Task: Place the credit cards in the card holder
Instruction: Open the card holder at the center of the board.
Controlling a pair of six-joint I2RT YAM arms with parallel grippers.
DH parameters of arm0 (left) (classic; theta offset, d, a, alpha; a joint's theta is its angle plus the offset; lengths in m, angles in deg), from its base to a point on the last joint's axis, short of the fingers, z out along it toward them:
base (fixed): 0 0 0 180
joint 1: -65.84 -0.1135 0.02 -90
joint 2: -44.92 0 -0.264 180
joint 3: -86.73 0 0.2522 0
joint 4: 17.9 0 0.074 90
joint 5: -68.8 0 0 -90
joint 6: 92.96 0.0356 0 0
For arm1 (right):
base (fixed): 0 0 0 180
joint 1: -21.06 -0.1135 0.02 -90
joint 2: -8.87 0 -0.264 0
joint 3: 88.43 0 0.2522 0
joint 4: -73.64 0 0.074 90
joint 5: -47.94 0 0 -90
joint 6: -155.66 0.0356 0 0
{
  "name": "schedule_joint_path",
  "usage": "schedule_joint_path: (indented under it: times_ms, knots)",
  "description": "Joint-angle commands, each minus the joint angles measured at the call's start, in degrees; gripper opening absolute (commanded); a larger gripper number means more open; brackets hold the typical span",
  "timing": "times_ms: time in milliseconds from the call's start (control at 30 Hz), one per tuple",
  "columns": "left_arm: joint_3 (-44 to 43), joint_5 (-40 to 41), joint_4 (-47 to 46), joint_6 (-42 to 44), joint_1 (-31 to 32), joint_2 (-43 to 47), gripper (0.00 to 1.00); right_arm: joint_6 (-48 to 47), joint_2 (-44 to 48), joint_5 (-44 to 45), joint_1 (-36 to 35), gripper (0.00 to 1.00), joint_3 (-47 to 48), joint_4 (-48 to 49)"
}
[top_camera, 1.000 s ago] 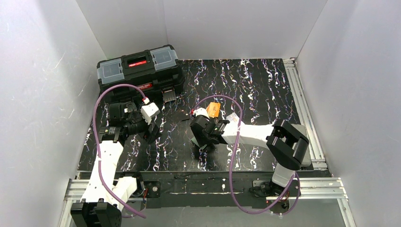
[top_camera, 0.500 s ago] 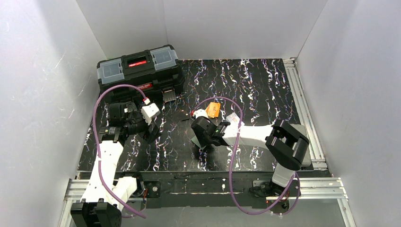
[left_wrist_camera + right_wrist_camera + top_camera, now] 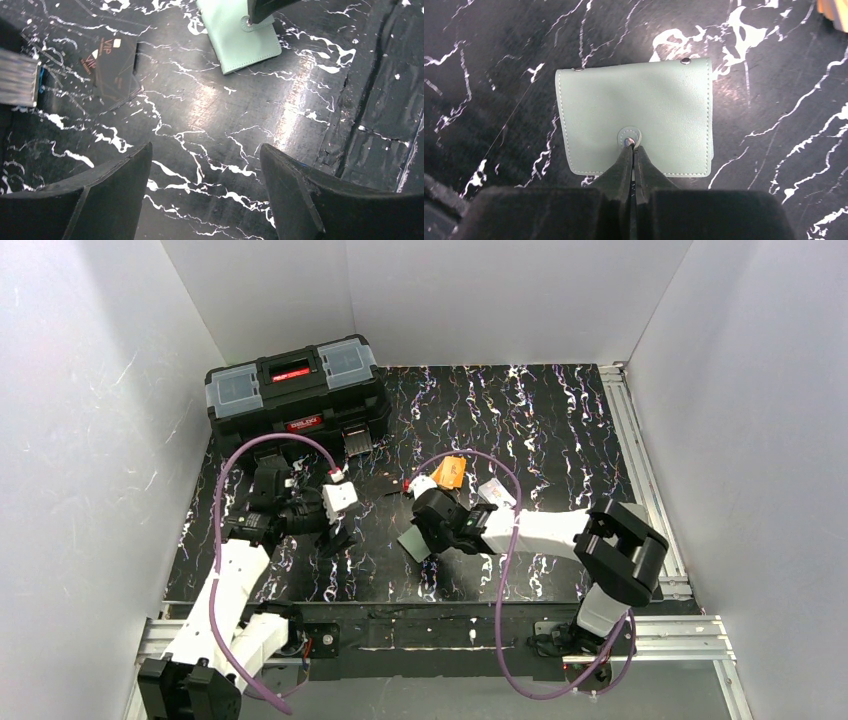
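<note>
The card holder (image 3: 634,107), a closed mint-green wallet, lies flat on the black marbled table (image 3: 774,125); it also shows in the overhead view (image 3: 412,544) and at the top of the left wrist view (image 3: 235,37). My right gripper (image 3: 631,146) is shut, its tips pinching the card holder's round snap tab. An orange credit card (image 3: 449,472) lies behind that gripper, and a white credit card (image 3: 497,492) lies to its right. My left gripper (image 3: 205,155) hovers open over bare table, left of the card holder, holding nothing.
A big black toolbox (image 3: 295,390) stands at the back left. A dark card printed "VIP" (image 3: 114,65) lies on the table between the left gripper and the toolbox. Metal rails (image 3: 640,470) run along the table's right edge.
My right gripper has closed from open onto the snap tab. The left arm has swung right and forward, toward the card holder, its jaws staying open.
</note>
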Motion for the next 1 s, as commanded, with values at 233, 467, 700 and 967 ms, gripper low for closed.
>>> schedule_joint_path:
  times_ms: [233,467,700,967]
  knots:
    - [5.0,-1.9,-12.5,8.5,9.4,-4.1,0.75,-4.8,7.1,-13.5,-0.6,0.01,-6.8,8.9]
    - [-2.9,-7.8,-15.3,-15.6,10.9,-18.4,0.97,-10.5,18.8,-15.6,-0.6,0.01,-9.5,15.3]
    - [-10.0,-24.5,-9.2,-26.9,10.8,-20.4,0.98,-19.2,28.6,-16.3,-0.8,0.01,-10.0,18.0]
    - [-10.5,-23.0,-9.4,-27.9,10.9,-21.2,0.98,-21.7,30.7,-14.7,-2.0,0.01,-6.9,15.9]
